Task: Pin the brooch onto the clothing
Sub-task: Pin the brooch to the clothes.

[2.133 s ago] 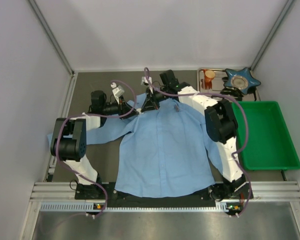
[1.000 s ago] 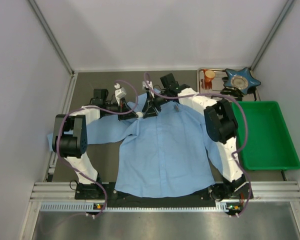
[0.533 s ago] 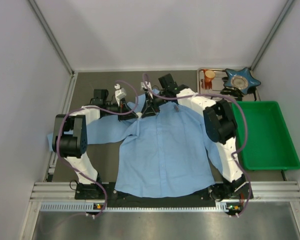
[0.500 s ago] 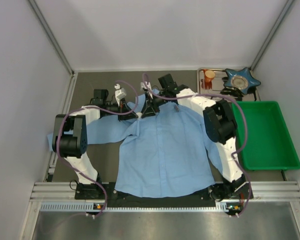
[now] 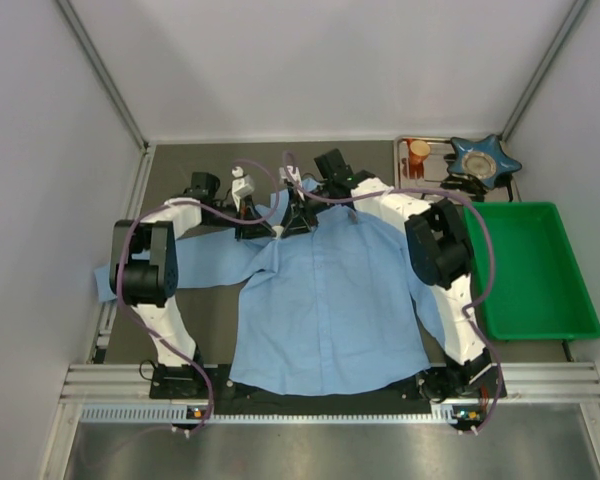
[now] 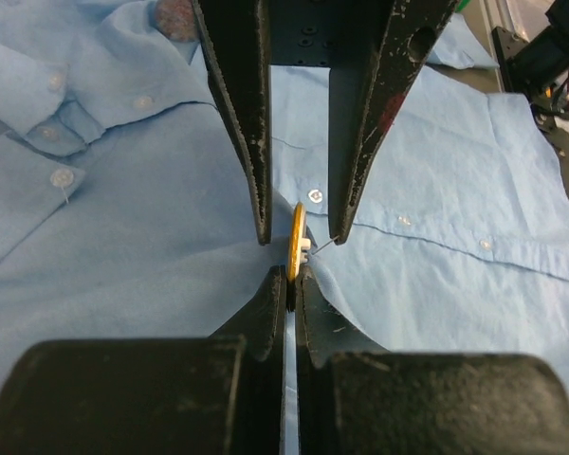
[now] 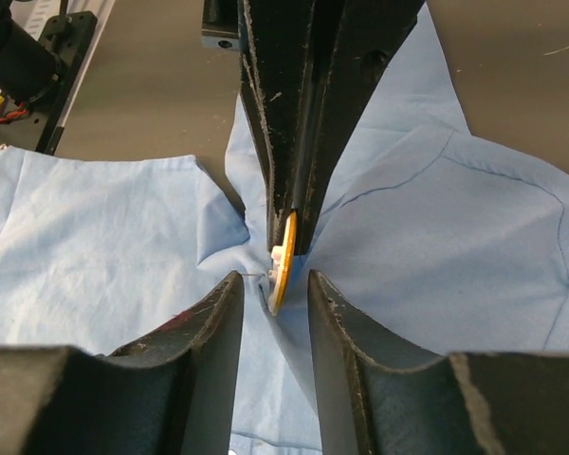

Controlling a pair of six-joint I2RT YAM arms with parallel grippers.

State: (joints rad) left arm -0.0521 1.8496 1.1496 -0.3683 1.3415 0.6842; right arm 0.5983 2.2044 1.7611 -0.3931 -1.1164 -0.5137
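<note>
Both grippers sit slightly closer in; left gripper (image 6: 291, 281) clamps brooch (image 6: 295, 239), right gripper (image 7: 273, 282) gapes around it.

Pale grey walls (image 5: 330, 60) closed in three sides, far behind the right pincer (image 5: 298, 216). Dark matte tabletop (image 5: 175, 165) under it. Green bin (image 5: 530, 270) off to its right, metal tray (image 5: 432, 172) beyond. Light was flat and even.

I work in a robot lab's test cell: plain white panel walls (image 5: 330, 70), grey metal framing (image 5: 100, 70), my bases on a slotted aluminium rail (image 5: 550, 380).
</note>
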